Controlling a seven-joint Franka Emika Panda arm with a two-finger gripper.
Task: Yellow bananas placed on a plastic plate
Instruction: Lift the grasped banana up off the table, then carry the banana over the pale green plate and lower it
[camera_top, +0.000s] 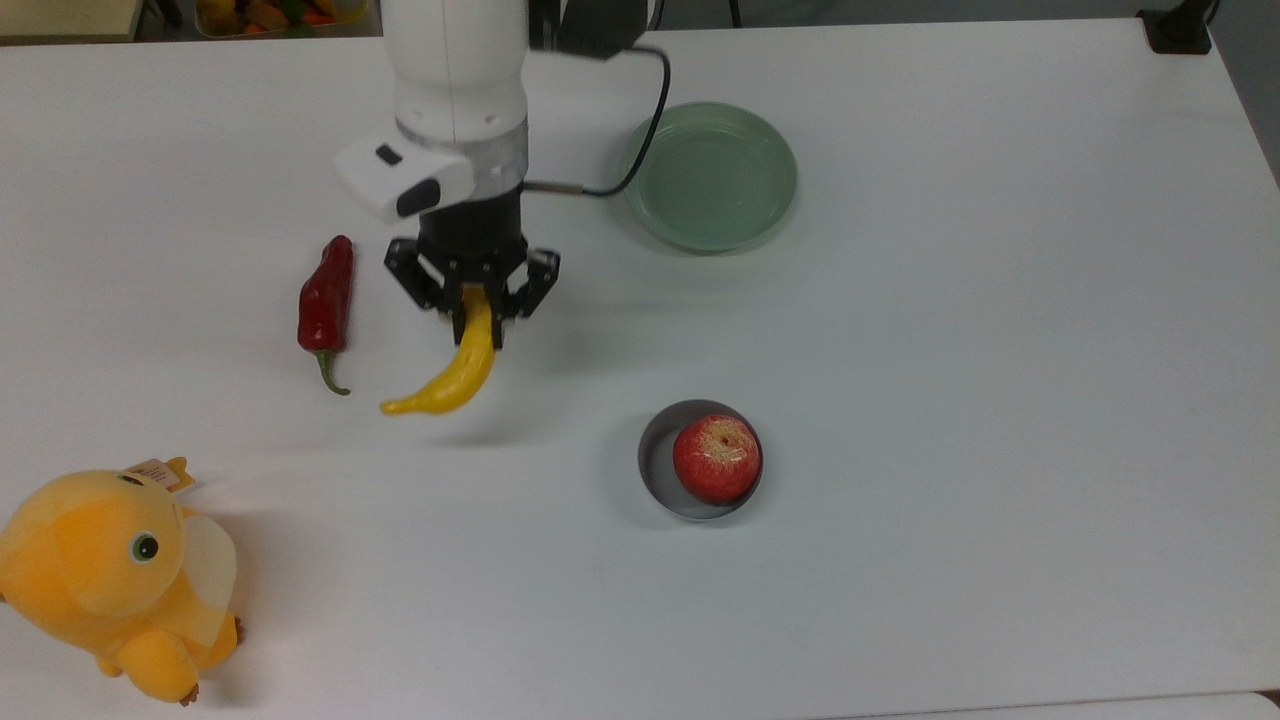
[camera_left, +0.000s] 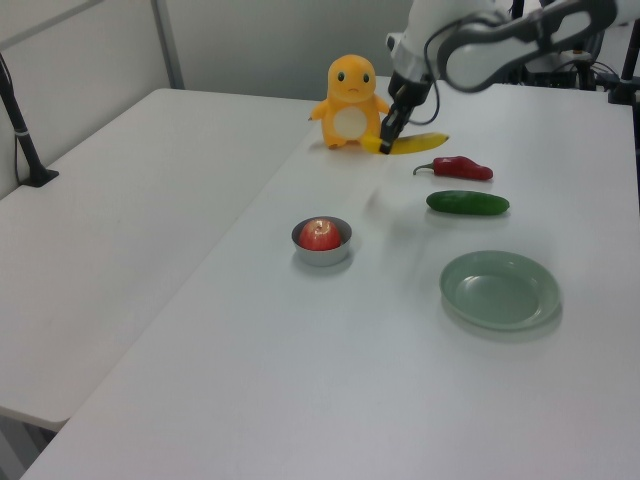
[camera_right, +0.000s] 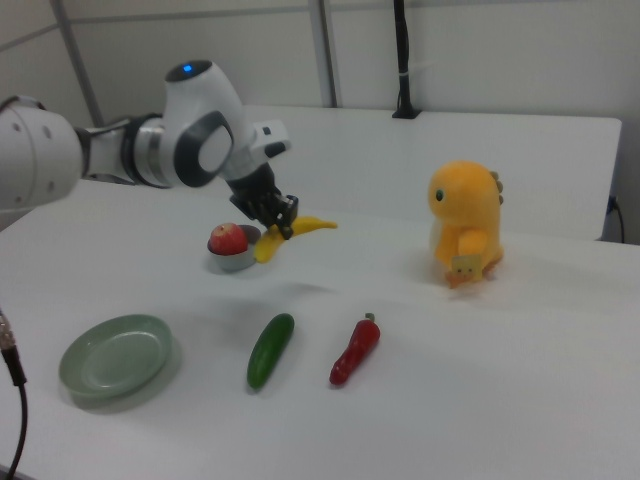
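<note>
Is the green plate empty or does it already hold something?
Empty. The green plate shows bare inside; the banana hangs from the gripper, apart from it.

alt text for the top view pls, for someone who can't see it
A white robot arm's gripper holds a yellow banana by one end above a white table, with an empty mint-green plate toward the top view's upper right. Also on the table: a red chili pepper, a red apple in a grey dish, and an orange plush toy.
</note>
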